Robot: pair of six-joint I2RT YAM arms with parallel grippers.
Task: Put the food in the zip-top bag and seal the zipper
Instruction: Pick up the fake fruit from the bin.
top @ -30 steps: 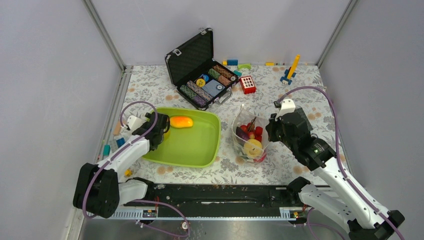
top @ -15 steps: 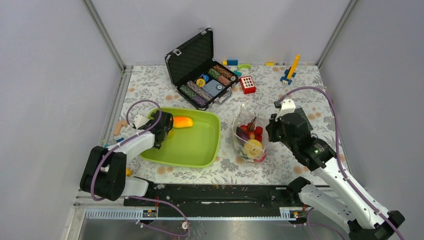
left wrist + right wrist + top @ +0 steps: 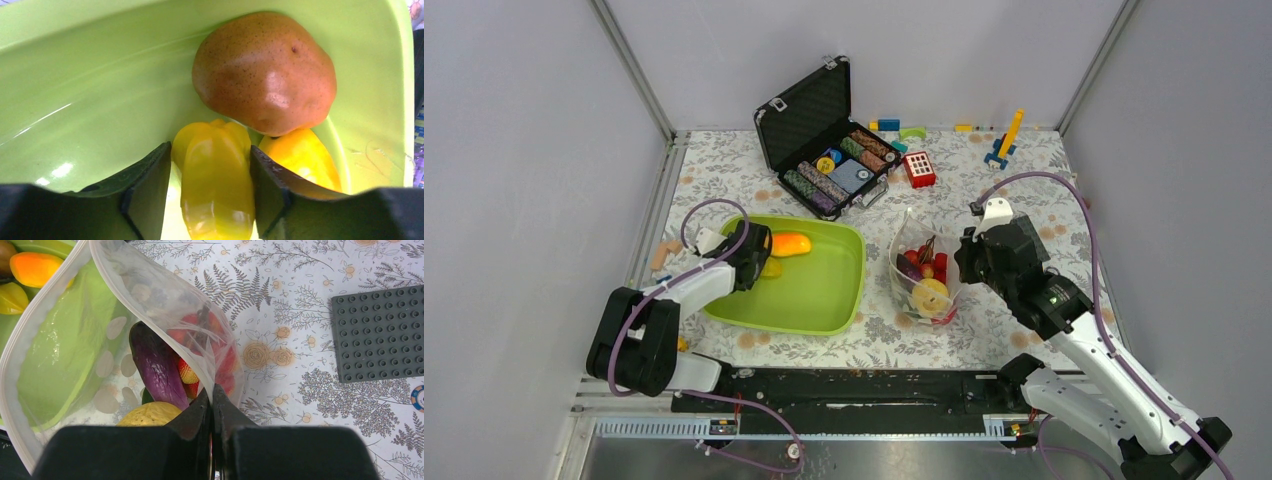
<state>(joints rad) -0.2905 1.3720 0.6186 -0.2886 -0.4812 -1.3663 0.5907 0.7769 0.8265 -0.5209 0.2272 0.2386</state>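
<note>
**Q:** Zip-top bag (image 3: pixel 150 295): where does it stand, and what holds it?

**A:** On the flowered bench (image 3: pixel 300 300), just right of the lime-green tray (image 3: pixel 814 300). The right tool (image 3: pixel 212 395) is clenched on the bag's right wall, with the film pinched between its closed fingers. The mouth gapes, and the zipper (image 3: pixel 31 325) is unsealed.

**Q:** Contents?

**A:** A purple eggplant (image 3: pixel 157 365), red fruits (image 3: pixel 222 357) and a yellow round fruit (image 3: pixel 150 415), all seen through the dotted film.

**Q:** And the left tool (image 3: pixel 210 149)?

**A:** It is low in the tray's far left corner. Its fingers (image 3: pixel 150 190) flank a ribbed yellow fruit (image 3: pixel 215 200) closely on both sides. Whether they press it cannot be told. Just beyond lie a speckled brown fruit (image 3: pixel 265 70) and an orange-yellow fruit (image 3: pixel 300 160), touching each other against the tray wall.
</note>
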